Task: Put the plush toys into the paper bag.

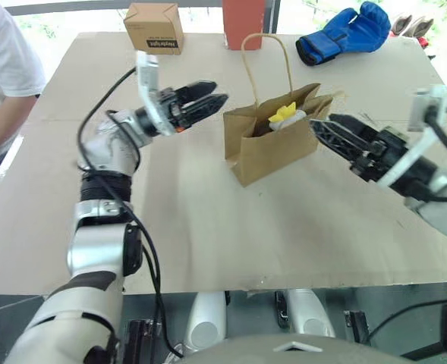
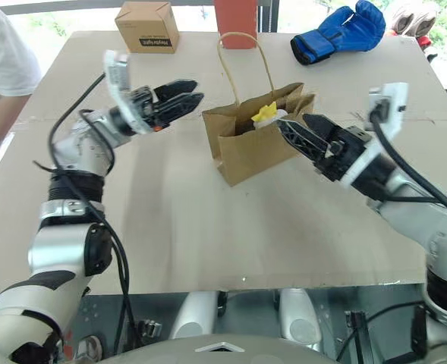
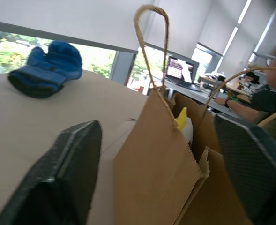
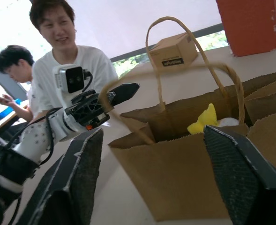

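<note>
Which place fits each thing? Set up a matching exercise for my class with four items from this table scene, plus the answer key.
1 paper bag
2 white plush toy
3 blue boxing glove
4 small cardboard box

A far edge, robot's left
B inside the bag
C far edge, robot's right
D upright, between the two grippers

Pairs: 1-D, 2-B, 3-C, 4-A

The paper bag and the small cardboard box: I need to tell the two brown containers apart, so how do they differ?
The paper bag stands mid-table with its top open and a toy's yellow part showing inside; the cardboard box sits at the far edge, closed. The bag has looped handles and is plain; the box has none and carries a printed label. Both are brown.
</note>
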Robot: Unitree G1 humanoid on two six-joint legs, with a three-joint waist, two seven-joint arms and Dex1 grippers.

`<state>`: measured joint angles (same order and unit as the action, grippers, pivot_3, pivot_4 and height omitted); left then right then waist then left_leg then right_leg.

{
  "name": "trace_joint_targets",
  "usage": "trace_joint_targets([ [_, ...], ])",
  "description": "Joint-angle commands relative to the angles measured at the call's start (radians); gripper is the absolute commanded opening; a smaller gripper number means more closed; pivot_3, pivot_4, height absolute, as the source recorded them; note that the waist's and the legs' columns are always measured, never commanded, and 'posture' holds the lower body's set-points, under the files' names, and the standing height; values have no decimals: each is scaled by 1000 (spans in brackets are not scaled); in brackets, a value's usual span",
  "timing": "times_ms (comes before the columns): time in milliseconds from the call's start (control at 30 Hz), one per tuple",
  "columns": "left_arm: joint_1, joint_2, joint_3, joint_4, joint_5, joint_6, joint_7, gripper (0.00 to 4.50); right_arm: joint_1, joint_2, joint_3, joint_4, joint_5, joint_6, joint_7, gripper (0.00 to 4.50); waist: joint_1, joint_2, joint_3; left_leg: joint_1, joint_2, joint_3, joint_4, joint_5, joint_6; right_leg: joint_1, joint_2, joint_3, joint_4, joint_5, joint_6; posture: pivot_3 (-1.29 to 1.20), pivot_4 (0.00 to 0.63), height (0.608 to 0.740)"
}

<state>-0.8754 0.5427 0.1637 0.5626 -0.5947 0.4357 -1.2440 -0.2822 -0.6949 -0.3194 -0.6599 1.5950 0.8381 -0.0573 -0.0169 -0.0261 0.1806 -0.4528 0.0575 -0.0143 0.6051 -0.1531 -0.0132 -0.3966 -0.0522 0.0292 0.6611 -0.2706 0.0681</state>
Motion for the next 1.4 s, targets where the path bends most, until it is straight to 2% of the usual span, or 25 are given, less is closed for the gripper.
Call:
trace_joint_targets([
  [33,86,43,29,-166,-53,80,-22,4452,84,-90,-132,-36,64,-17,92,3168,1,0,0,0,0,0,0,0,0,0,0,0,0,0,0,0,150,740],
  [100,135,46,30,-225,-53,88,-9,4452,129,-119,-160,-25,49,-27,120,3168,3,0,0,1,0,0,1,0,0,1,0,0,0,0,0,0,150,740],
  [200,218,6,16,-321,-24,47,51,4452,196,-199,-121,-35,-179,-12,233,3168,7,0,0,1,0,0,4,0,0,3,0,0,1,0,0,0,150,740],
  [233,234,-16,3,-341,0,21,83,4452,183,-210,-54,-34,-242,-15,275,3168,6,0,0,1,0,0,5,0,0,3,0,1,1,0,-1,0,150,740],
  [333,254,-52,-27,-386,5,15,91,4500,70,-143,182,9,-419,-50,371,1925,0,-1,-1,1,0,0,9,0,0,4,0,2,1,-1,-3,0,150,740],
  [400,242,-55,-32,-378,14,3,91,4500,10,-102,295,39,-545,-80,424,823,0,0,0,2,0,0,9,0,0,3,1,3,1,-1,-3,0,150,740],
  [433,230,-58,-34,-364,21,-6,99,4500,-21,-73,348,63,-603,-96,441,607,1,0,0,2,0,0,9,0,0,3,1,3,1,0,-3,0,150,740],
  [467,219,-62,-39,-349,30,-18,104,4500,-50,-47,393,88,-651,-111,455,92,2,0,0,2,0,0,9,0,0,3,1,3,2,0,-3,0,150,740],
  [600,183,-71,-77,-320,49,-29,77,4500,-192,89,577,274,-901,-213,500,35,1,0,0,0,0,0,9,0,0,2,2,3,1,2,0,0,150,740],
  [767,191,-80,-111,-329,80,-60,70,4500,-270,218,636,463,-1089,-307,517,35,7,0,0,-1,0,0,8,0,0,1,2,3,1,2,1,0,150,740],
  [1067,252,-159,-161,-427,161,-166,189,4500,-226,304,613,451,-1175,-314,548,35,4,0,0,0,0,-1,8,0,0,1,2,3,2,3,1,0,150,740],
  [1200,245,-218,-174,-386,212,-193,296,4500,-197,314,614,417,-1198,-326,570,35,7,0,0,0,0,-1,8,0,0,1,2,3,3,3,1,0,150,740],
  [1267,243,-255,-167,-375,204,-202,321,3956,-162,300,599,356,-1200,-329,582,0,8,0,0,0,-1,-1,9,0,0,2,2,3,2,3,2,0,150,740],
  [1300,242,-266,-168,-360,218,-222,336,3956,-135,284,591,315,-1203,-338,590,0,10,0,0,-1,-1,-1,9,0,0,2,2,3,2,3,2,0,150,740],
  [1333,241,-275,-169,-345,230,-239,350,3400,-112,275,581,282,-1204,-345,594,0,11,0,0,-1,-1,-1,9,0,0,2,2,3,2,3,2,0,150,740],
  [1400,237,-284,-170,-317,244,-262,360,2716,-78,285,550,250,-1187,-367,599,0,9,0,0,-1,-1,-1,8,0,0,2,2,3,2,3,2,0,150,740],
])
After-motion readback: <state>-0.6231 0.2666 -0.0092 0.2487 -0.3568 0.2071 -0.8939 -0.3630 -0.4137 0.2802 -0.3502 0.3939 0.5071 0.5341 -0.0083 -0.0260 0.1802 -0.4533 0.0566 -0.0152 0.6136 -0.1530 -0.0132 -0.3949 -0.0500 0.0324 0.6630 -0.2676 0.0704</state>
